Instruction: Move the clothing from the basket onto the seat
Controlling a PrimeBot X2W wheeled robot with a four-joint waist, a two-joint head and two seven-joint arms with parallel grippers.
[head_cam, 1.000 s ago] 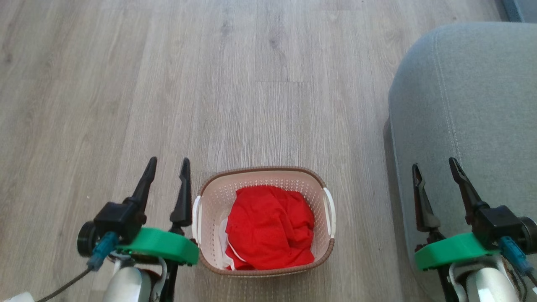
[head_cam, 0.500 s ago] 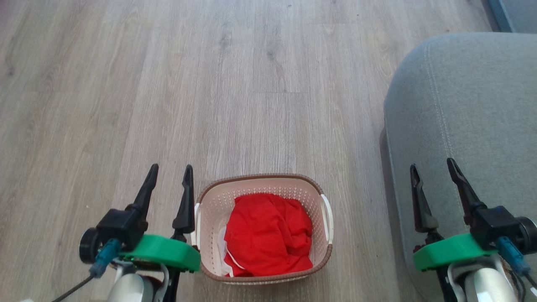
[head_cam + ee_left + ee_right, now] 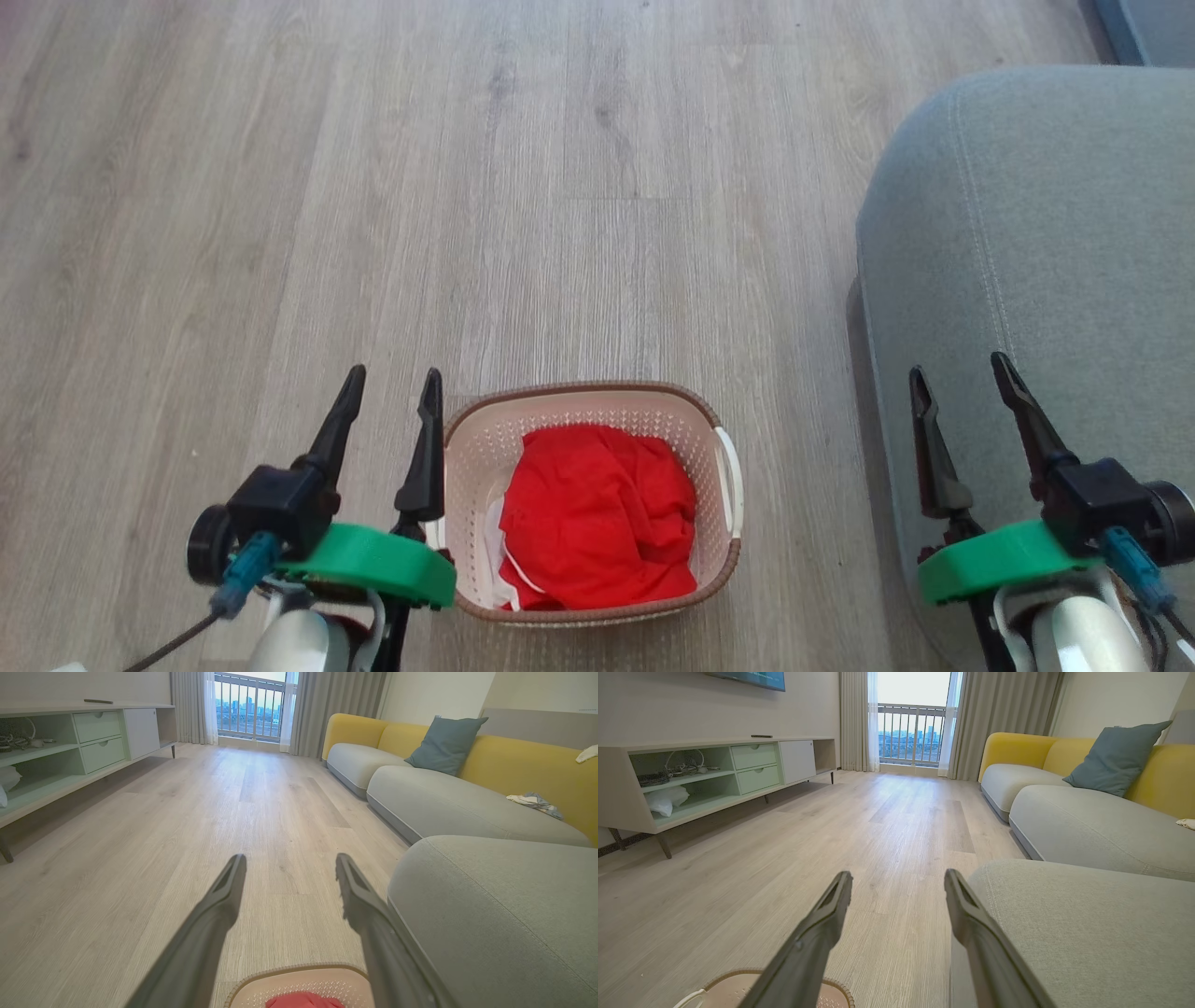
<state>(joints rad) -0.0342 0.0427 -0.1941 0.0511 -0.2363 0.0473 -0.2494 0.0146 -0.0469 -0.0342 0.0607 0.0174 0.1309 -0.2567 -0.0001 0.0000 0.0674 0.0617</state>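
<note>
On wood floor [image 3: 560, 233] near the robot stands basket [image 3: 579, 401] with red clothing [image 3: 597, 513] heaped inside, grey-green seat [image 3: 1046, 233] to its right, apart; left gripper [image 3: 395, 373] hovers at basket's left rim, right gripper [image 3: 958, 365] over seat's near edge, both level, pointing far; fingers [image 3: 425, 457] spread wide, holding nothing.

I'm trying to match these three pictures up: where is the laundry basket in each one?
Head view: the basket sits at bottom centre, red clothing inside.
Left wrist view: the basket's far rim shows at the bottom edge, centre.
Right wrist view: the basket peeks in at the bottom left corner.
Shared landmark: the seat, on the right in every view.
</note>
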